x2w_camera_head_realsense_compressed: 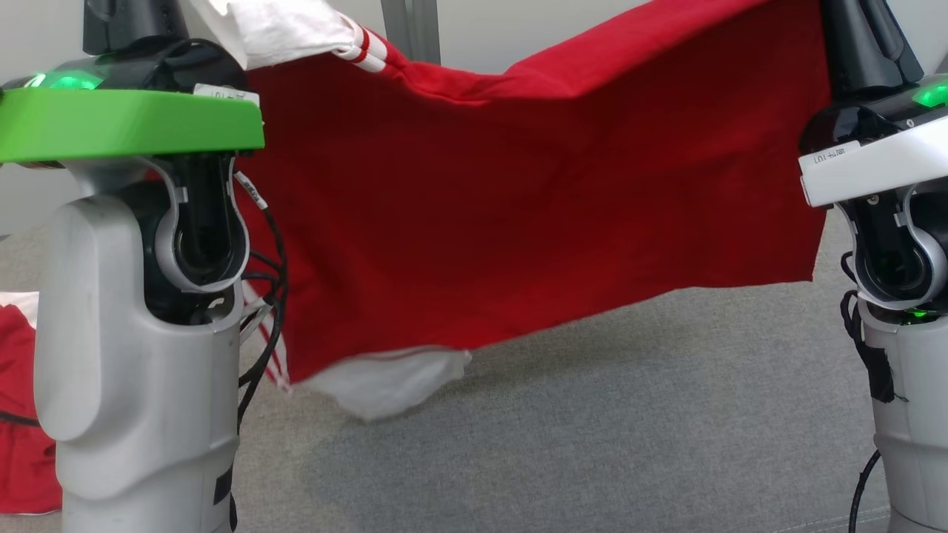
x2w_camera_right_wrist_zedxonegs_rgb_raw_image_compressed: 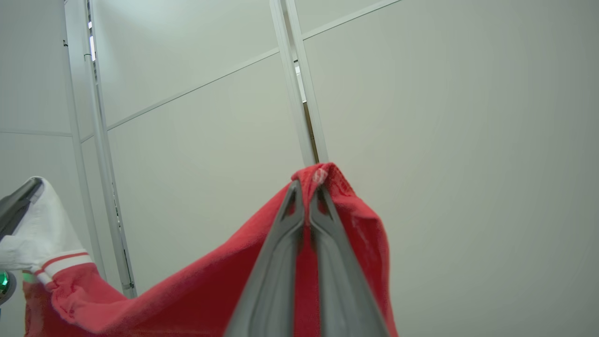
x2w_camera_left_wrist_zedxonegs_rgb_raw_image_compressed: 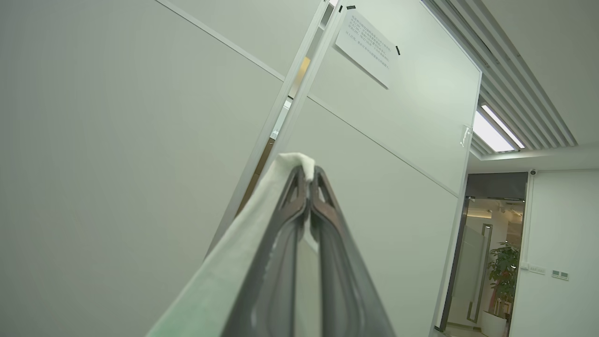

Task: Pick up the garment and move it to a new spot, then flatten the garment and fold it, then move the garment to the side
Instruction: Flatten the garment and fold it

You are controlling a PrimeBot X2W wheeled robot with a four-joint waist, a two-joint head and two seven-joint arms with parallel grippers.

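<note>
A red garment (x2w_camera_head_realsense_compressed: 518, 215) with white sleeves and striped trim hangs stretched in the air between my two raised arms, above a grey cloth surface (x2w_camera_head_realsense_compressed: 629, 429). My left gripper (x2w_camera_left_wrist_zedxonegs_rgb_raw_image_compressed: 309, 180) is shut on a white sleeve edge (x2w_camera_left_wrist_zedxonegs_rgb_raw_image_compressed: 290, 164), its fingers pointing up at a wall. My right gripper (x2w_camera_right_wrist_zedxonegs_rgb_raw_image_compressed: 306, 187) is shut on a red corner of the garment (x2w_camera_right_wrist_zedxonegs_rgb_raw_image_compressed: 327, 175). In the right wrist view the garment (x2w_camera_right_wrist_zedxonegs_rgb_raw_image_compressed: 187, 290) sags leftward to the white sleeve (x2w_camera_right_wrist_zedxonegs_rgb_raw_image_compressed: 42, 224) held by the other gripper. A white sleeve (x2w_camera_head_realsense_compressed: 385, 381) dangles at the garment's lower edge.
Another red and white piece of clothing (x2w_camera_head_realsense_compressed: 18, 414) lies at the far left of the grey surface. Pale partition walls (x2w_camera_right_wrist_zedxonegs_rgb_raw_image_compressed: 444, 140) stand behind. A doorway with a potted plant (x2w_camera_left_wrist_zedxonegs_rgb_raw_image_compressed: 503, 271) lies off to one side.
</note>
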